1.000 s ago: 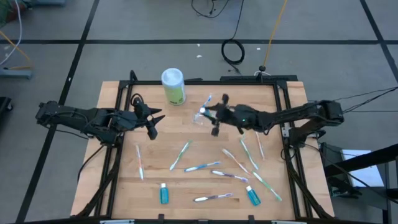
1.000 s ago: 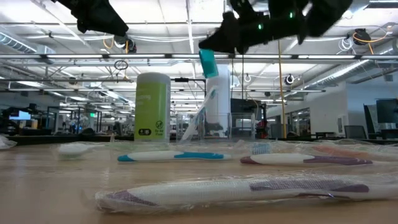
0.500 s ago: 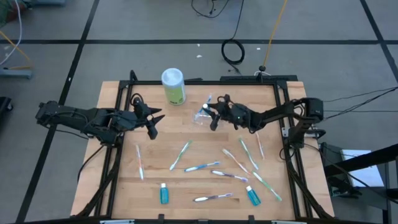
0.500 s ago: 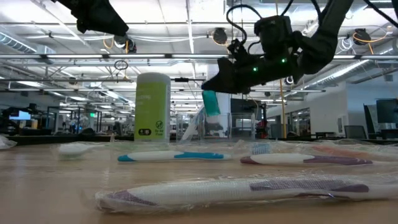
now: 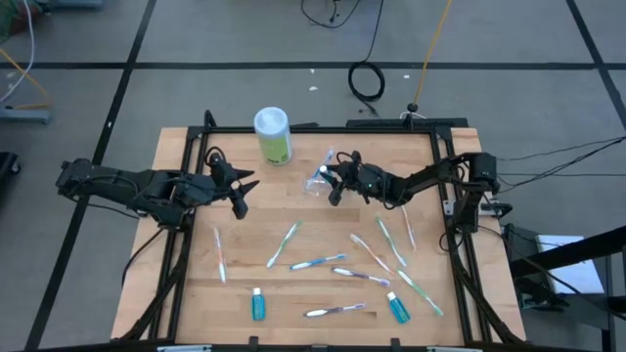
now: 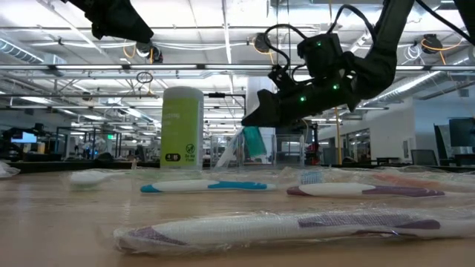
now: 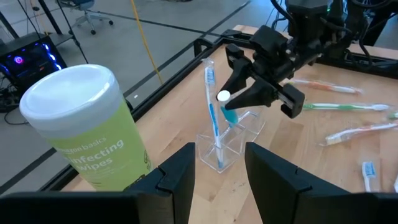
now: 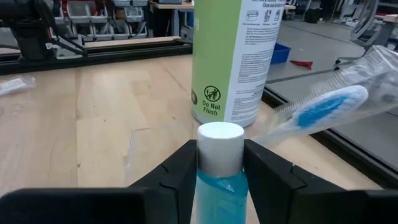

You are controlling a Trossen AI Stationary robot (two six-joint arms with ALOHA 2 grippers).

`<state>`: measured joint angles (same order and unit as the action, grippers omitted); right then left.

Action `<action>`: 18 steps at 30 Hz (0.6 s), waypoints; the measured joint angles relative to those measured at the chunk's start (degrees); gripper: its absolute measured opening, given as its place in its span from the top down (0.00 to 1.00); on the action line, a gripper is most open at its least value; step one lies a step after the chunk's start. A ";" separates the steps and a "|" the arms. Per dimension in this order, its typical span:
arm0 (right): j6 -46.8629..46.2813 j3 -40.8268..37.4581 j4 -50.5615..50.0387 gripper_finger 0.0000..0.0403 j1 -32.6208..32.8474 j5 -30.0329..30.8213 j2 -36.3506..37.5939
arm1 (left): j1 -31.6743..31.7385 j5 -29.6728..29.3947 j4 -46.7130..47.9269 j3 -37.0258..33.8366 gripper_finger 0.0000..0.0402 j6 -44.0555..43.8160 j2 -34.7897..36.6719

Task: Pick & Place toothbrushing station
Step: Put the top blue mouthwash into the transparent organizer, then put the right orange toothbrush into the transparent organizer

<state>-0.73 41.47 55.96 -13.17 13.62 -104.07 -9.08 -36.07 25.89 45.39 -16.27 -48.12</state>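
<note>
Nearest the low camera, wrapped toothbrushes lie flat and loose on the wooden table, with two blue tubes resting near the front edge in the high view; they appear to be stock waiting its turn, spread apart so each can be picked singly. Farther in, the right gripper hangs just over the small clear cup, its fingers clamped on a third blue white-capped tube, which it holds cap-up with the body pointing down into the cup's mouth. That upright hold seems chosen so the tube can slide in beside the blue toothbrush already standing tilted in the cup. Whether the tube's foot touches the cup floor cannot be told, and the grip may be on the point of easing. The left gripper waits well to the left of the cup, above the table, its fingers apart and holding nothing, clear of the right arm's path. Beyond the cup stands the green canister of wipes, upright near the far edge, apart from the set and playing no part in it.
</note>
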 joint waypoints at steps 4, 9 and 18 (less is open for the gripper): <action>1.74 0.00 0.09 0.64 0.00 0.00 0.00 | 0.00 0.00 0.02 0.00 0.63 0.00 0.02; 2.28 0.00 0.01 0.58 0.00 0.03 0.00 | 0.00 0.00 0.02 0.00 0.63 0.00 0.00; 2.99 0.02 -0.96 0.57 0.00 -0.15 2.66 | -0.02 0.00 0.02 0.00 0.63 0.00 0.00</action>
<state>2.26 41.50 55.00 -13.17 13.48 -101.41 -9.10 -36.07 25.91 45.39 -16.27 -48.12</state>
